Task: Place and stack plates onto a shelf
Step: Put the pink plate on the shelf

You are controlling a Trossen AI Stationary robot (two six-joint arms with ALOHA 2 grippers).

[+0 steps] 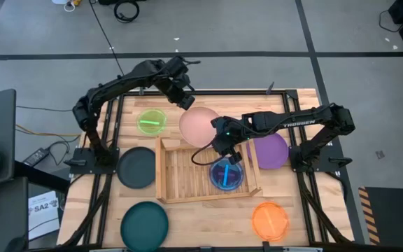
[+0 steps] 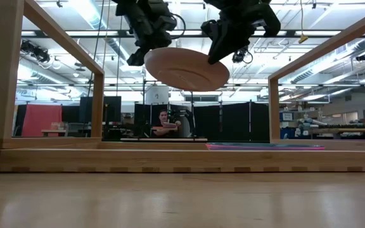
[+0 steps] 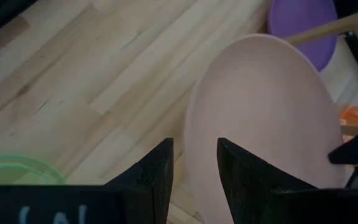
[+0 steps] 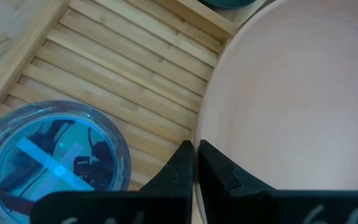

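Note:
A large pink plate (image 1: 200, 124) hangs in the air over the shelf's far edge, tilted in the low view (image 2: 185, 69). My left gripper (image 1: 185, 100) is at its far rim and my right gripper (image 1: 222, 145) at its near right rim, the left still part open, the right shut on it. The shelf (image 1: 180, 175), a light-wood slatted tray, lies mid-table. A small blue plate (image 1: 227, 175) rests flat on the slats in its right half. In the right wrist view the pink plate (image 4: 291, 93) overhangs the shelf slats (image 4: 123, 68) beside the blue plate (image 4: 48, 162). My left gripper (image 3: 196, 168) has the pink plate's far rim (image 3: 194, 146) between its two fingers, one over the plate's inner face and one outside the edge. It comes from the far left, slanting down. The plate is clear of the table. My right gripper (image 4: 196, 165) pinches the pink plate's rim (image 4: 199, 134) between nearly closed fingers, on the side toward the shelf. The fingers come from the right arm's side, slanting down. The plate is lifted clear and tilted.
On the tabletop lie a lime green plate (image 1: 152, 121) far left, a dark grey plate (image 1: 137, 166) left of the shelf, a teal plate (image 1: 144, 224) near left, an orange plate (image 1: 270, 220) near right and a purple plate (image 1: 271, 150) right of the shelf.

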